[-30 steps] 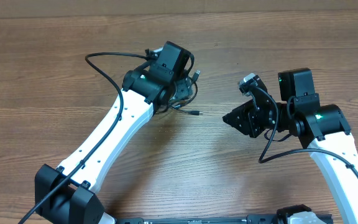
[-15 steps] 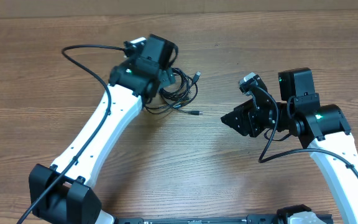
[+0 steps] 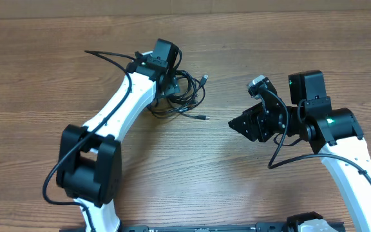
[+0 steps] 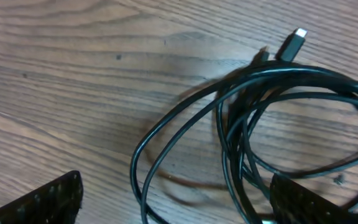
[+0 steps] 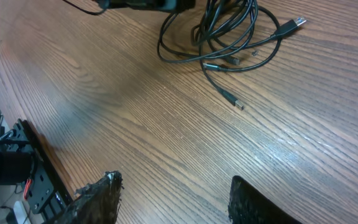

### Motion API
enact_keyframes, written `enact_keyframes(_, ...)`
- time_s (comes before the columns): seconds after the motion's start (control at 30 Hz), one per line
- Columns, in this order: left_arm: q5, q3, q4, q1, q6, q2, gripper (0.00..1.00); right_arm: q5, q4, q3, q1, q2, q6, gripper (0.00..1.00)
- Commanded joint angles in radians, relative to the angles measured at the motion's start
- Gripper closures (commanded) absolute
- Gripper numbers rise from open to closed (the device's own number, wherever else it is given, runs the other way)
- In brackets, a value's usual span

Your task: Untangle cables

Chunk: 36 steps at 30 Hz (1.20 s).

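Note:
The cables [image 3: 187,96] lie in a loose tangle of thin black loops on the wooden table, left of centre. Silver-tipped plugs stick out at the top right [image 3: 204,77] and the lower right [image 3: 205,118]. My left gripper [image 3: 171,87] stands over the tangle's left side. In the left wrist view it [image 4: 176,205] is open wide, and loops of the cables [image 4: 241,124] lie on the table between its fingers, not pinched. My right gripper [image 3: 240,122] hangs open to the right of the tangle, apart from it. Its wrist view shows the cables [image 5: 229,31] far ahead and nothing between its jaws [image 5: 173,199].
The wooden table [image 3: 192,167] is bare around the tangle. The left arm's white link [image 3: 118,109] runs diagonally from the front left. A dark equipment rack [image 5: 23,168] sits past the table's edge in the right wrist view.
The left arm has swung and reposed over the tangle, uncovering more of the loops, and its jaws have spread wider. The right jaws have opened a little; that arm stayed put.

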Motion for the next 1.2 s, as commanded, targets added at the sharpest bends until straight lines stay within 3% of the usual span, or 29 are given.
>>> enact_keyframes(0.0, 0.006, 0.005, 0.022, 0.004, 0.019, 0.041, 0.04, -0.006, 0.007, 0.005, 0.005, -0.011, 0.001, 0.44)
enact_keyframes(0.33, 0.01, 0.005, 0.05, 0.007, 0.019, 0.105, 0.02, -0.007, 0.006, 0.005, 0.005, 0.047, 0.002, 0.46)
enact_keyframes(0.47, 0.004, 0.004, 0.054, 0.011, 0.019, 0.105, 0.0, -0.007, 0.005, 0.005, 0.005, 0.075, 0.002, 0.54)
enact_keyframes(0.57, 0.005, 0.005, 0.054, 0.018, 0.019, 0.105, 0.07, -0.007, 0.002, 0.005, 0.005, 0.077, 0.002, 0.54)
enact_keyframes(0.7, -0.002, 0.005, 0.056, 0.04, -0.017, 0.105, 0.0, -0.007, 0.002, 0.005, 0.005, 0.077, 0.002, 0.54)
enact_keyframes(0.8, 0.03, 0.005, 0.056, 0.065, -0.016, 0.105, 0.0, -0.007, 0.002, 0.005, 0.005, 0.077, 0.002, 0.54)
enact_keyframes(0.93, 0.148, 0.004, 0.058, 0.089, 0.076, 0.106, 0.0, -0.007, 0.004, 0.005, 0.005, 0.077, 0.002, 0.54)
enact_keyframes(1.17, 0.161, 0.005, 0.092, 0.082, 0.105, 0.106, 0.01, -0.007, 0.005, 0.005, 0.005, 0.077, 0.006, 0.54)
